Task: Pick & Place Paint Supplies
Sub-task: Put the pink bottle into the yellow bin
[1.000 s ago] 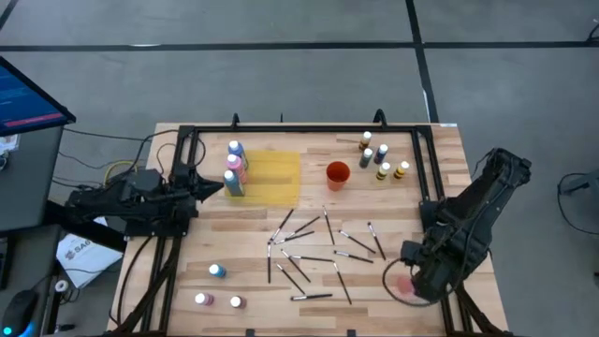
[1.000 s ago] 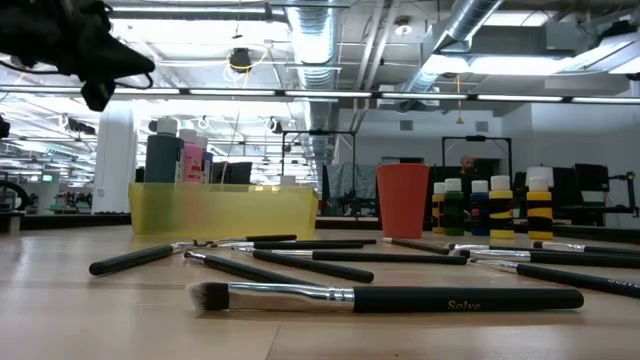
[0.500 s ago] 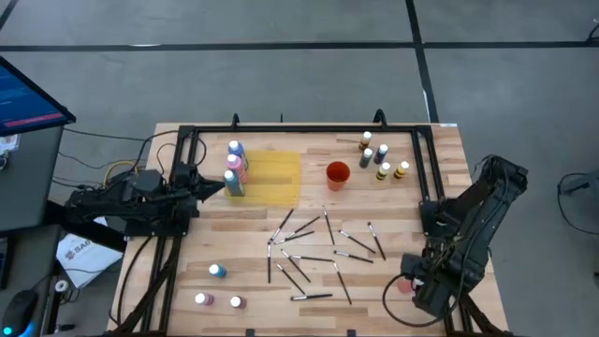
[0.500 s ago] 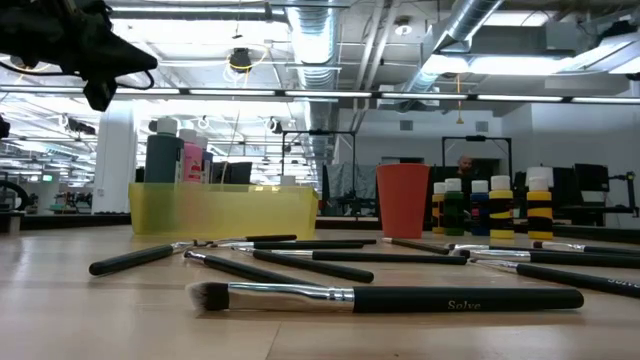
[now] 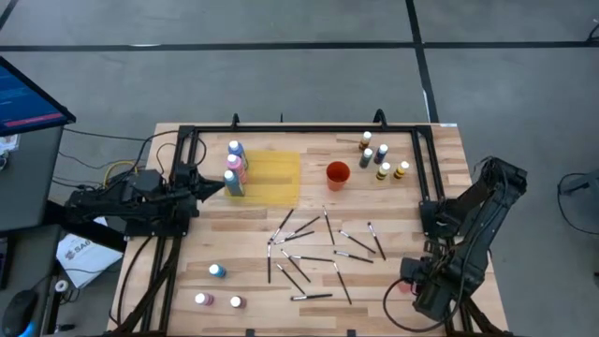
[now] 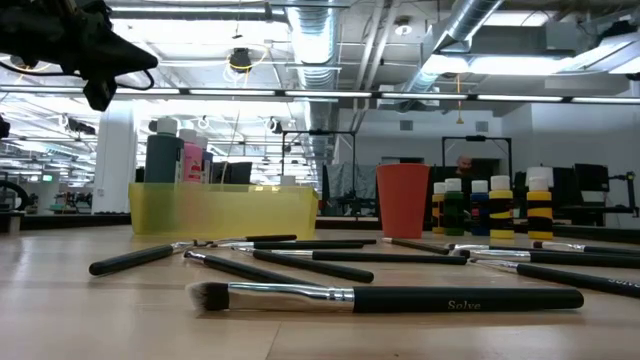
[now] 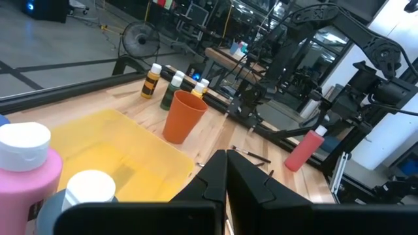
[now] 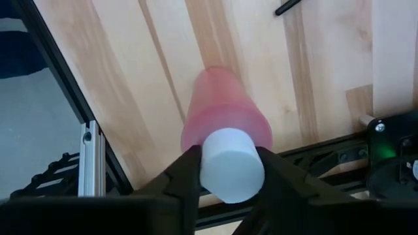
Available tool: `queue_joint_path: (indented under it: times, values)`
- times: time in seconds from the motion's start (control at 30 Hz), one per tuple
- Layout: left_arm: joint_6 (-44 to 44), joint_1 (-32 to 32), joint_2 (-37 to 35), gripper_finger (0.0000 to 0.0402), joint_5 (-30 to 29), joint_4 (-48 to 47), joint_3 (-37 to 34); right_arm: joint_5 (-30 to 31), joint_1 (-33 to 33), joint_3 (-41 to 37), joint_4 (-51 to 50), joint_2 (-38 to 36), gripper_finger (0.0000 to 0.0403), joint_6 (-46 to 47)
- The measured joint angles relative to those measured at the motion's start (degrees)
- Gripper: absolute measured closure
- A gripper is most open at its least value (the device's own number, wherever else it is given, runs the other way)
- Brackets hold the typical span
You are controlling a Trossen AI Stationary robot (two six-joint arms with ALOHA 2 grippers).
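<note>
Your right end effector (image 8: 225, 171) sits at the lower right of the high view, near the table's (image 5: 430, 187) right edge, with its two fingers clamped on the white cap of a pink paint bottle (image 8: 225, 124); that bottle stands on the wood just beside the dark frame rail. Your left end effector (image 5: 211, 187) waits at the left of the high view, its fingers drawn together to a point just beside the three bottles (image 5: 234, 167) that stand at the left edge of the yellow mat (image 5: 273, 178). The orange cup (image 5: 337, 174) stands right of the mat, and a cluster of five small bottles (image 5: 382, 157) sits toward the upper right of the table. The brushes (image 5: 314, 248) lie scattered across the middle of the table, some crossing one another. Three more small bottles (image 5: 217, 285) stand apart at the lower left of the table. In the low view, one brush (image 6: 390, 296) lies closest to the camera.
</note>
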Motion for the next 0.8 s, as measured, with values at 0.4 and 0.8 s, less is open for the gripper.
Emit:
queue_joint_path:
  times: [0.4,0.8]
  values:
    - [-0.11,0.00,0.00,0.0401,-0.19,0.00,0.00,1.61,-1.18,1.10,-1.65,-0.11,0.0290,-3.21]
    - [-0.35,0.00,0.00,0.0401,-0.01,-0.02,0.02,5.56,-14.64,5.53,-8.21,-9.78,0.0290,-17.01]
